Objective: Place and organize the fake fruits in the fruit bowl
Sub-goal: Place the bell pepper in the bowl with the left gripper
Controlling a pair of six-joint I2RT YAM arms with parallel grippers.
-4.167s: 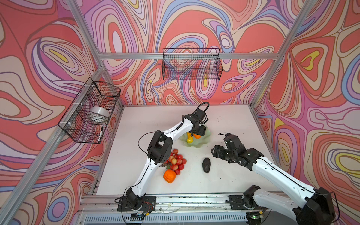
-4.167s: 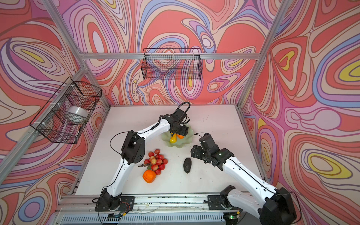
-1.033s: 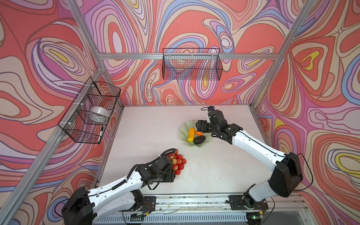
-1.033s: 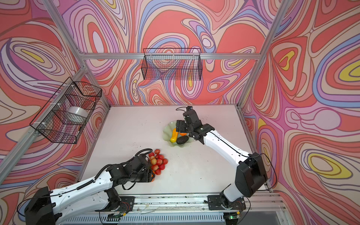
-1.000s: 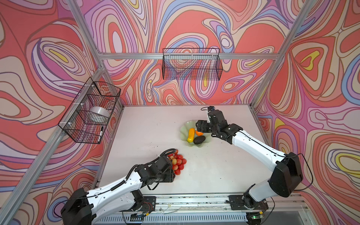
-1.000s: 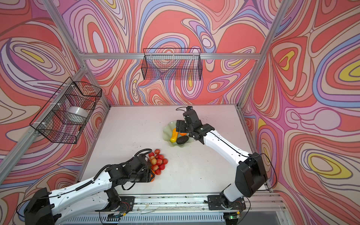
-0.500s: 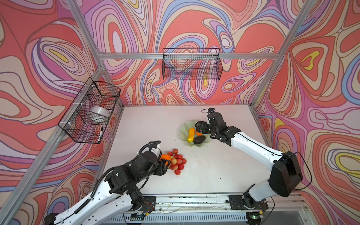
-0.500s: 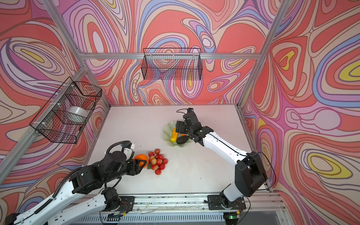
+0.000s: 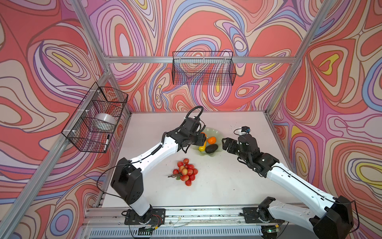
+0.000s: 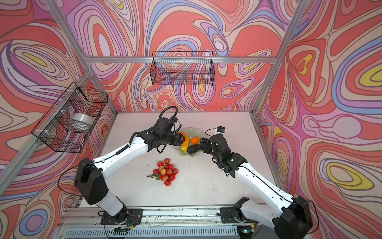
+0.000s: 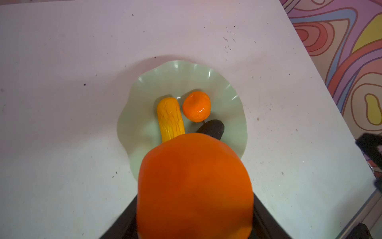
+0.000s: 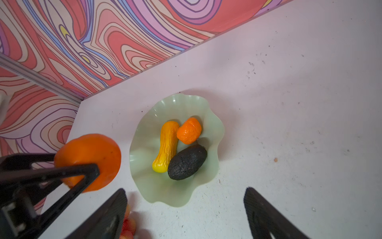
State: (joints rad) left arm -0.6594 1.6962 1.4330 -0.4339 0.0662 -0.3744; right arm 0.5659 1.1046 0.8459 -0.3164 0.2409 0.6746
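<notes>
Left wrist view: the lumpy orange fruit (image 11: 195, 186) fills the foreground, pinched between two dark fingers (image 11: 266, 225) that show on either side of it. Beyond it lies the fruit bowl (image 11: 144, 82), holding the yellow-orange ribbed oblong fruit (image 11: 170, 120), the small round orange (image 11: 196, 106) and, partly hidden by the held fruit, the dark avocado (image 11: 213, 128).

In both top views the left arm rises from its base at the lower middle of the frame to an elbow at the lower left. Its white forearm then slants up and to the right toward the centre. There the left gripper (image 9: 203, 137) points right, jaws closed on the lumpy fruit at the left edge of the bowl (image 9: 213, 130). Only a sliver of orange shows past the wrist.

The right arm starts at the lower right, folds at a dark elbow in the far lower right corner, and sends its forearm up and left. The right gripper (image 9: 225, 143) faces left, just beside the bowl's right rim, jaws spread wide and holding nothing. In the right wrist view its two fingers (image 12: 111, 213) stand far apart, with the bowl's rim (image 12: 219, 128) between them and farther off. The left gripper's fruit (image 12: 88, 161) hangs beside the bowl.

The grapes (image 9: 186, 172) lie on the table (image 9: 227, 186) below the bowl, centre frame, well apart from it and from both grippers.
</notes>
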